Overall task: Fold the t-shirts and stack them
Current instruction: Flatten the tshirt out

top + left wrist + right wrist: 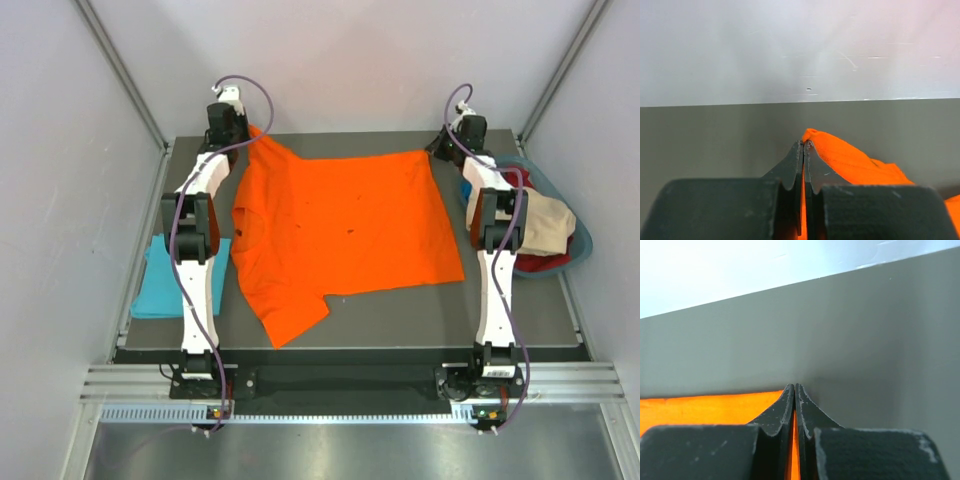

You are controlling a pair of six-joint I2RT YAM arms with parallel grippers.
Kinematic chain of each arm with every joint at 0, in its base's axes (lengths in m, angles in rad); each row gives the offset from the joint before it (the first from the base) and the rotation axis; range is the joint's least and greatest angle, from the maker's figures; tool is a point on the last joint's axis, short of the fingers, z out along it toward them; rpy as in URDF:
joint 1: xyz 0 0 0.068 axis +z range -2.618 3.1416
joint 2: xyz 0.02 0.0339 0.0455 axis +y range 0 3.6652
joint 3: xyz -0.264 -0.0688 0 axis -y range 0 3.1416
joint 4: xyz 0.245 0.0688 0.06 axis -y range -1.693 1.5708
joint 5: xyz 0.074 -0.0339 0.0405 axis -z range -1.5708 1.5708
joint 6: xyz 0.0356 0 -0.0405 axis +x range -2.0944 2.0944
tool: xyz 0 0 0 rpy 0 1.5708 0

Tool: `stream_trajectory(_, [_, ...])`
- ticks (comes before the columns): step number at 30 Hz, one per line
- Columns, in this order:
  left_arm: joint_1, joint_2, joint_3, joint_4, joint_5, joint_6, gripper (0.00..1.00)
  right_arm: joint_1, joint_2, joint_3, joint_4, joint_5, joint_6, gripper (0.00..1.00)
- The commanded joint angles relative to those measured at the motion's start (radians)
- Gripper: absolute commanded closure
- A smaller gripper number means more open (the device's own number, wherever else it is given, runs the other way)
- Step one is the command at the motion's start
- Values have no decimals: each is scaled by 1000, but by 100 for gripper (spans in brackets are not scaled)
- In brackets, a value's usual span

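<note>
- Your orange t-shirt (340, 225) lies spread nearly flat over the middle of the dark table (400, 315), with the collar toward 9 o'clock and the hem toward 3 o'clock.
- One sleeve sticks out at about 7 o'clock, near the front edge of the table.
- Your left gripper (240, 128) sits at the 11 o'clock corner of the table. Its jaws are pressed together on the far-left tip of the orange shirt.
- In the left wrist view, a small hump of orange cloth rises right at the fingertips (799, 155), and an orange strip shows in the slit between them. The cloth trails off toward 4 o'clock in that view.
- Your right gripper (445, 148) sits at the 1 o'clock corner, clamped on the far-right corner of the same shirt.
- In the right wrist view, the fingers (782, 410) meet tip to tip with orange showing in the gap lower down. Flat orange cloth runs off toward 9 o'clock.
- The far edge of the shirt runs between your two grippers, sagging slightly in the middle.
- The turquoise t-shirt (160, 285) rests folded at 8 o'clock on the table's left edge. It is partly covered by your left arm and lies apart from the orange one.
- A blue basket (585, 235) stands at 3 o'clock on the table, with beige and red clothes inside.
</note>
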Motion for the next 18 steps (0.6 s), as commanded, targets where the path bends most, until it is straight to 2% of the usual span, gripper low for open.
stream_trajectory(1, [11,-13,42,40,-25,-8,100,-15,-100,-12,81,30,-46,100])
stream_trajectory(9, [11,-45,11,26,0,33,100,-18,-123,-61,165,63,-63,100])
stream_trajectory(14, [8,-142,-179,113,18,29,100,-18,-174,-149,239,41,-63,100])
stream_trajectory(18, [8,-191,-197,82,10,38,100,-18,-217,-190,262,38,-86,100])
